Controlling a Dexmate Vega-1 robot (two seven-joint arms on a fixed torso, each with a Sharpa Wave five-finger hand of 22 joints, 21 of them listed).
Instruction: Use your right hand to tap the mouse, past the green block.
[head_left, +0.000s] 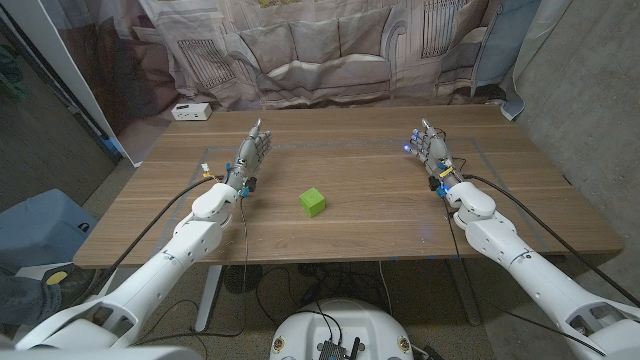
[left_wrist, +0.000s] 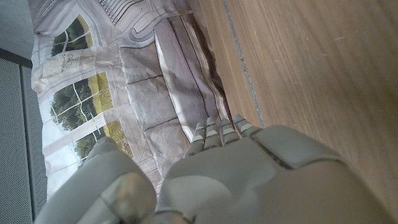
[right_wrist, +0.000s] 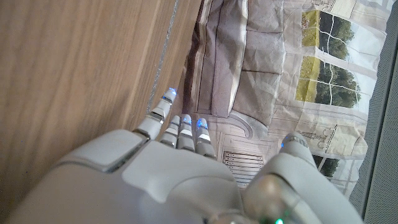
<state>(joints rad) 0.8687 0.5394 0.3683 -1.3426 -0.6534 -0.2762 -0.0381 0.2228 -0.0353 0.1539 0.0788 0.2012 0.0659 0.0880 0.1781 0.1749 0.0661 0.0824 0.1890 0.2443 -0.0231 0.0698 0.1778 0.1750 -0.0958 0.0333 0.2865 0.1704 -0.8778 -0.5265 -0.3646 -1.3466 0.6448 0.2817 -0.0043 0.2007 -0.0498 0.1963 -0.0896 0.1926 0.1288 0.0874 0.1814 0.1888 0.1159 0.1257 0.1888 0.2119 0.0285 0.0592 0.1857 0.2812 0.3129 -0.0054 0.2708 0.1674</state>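
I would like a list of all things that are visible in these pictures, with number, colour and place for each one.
block: one, green, near the middle of the table, between the two hands.
box: one, white, small, at the table's far left corner.
table: one, brown wood.
curtain: one, printed with a sofa and windows, behind the table.
mouse: none that I can see on the table.
left hand: one, grey, holding nothing, left of the block.
right hand: one, grey, holding nothing, right of the block.
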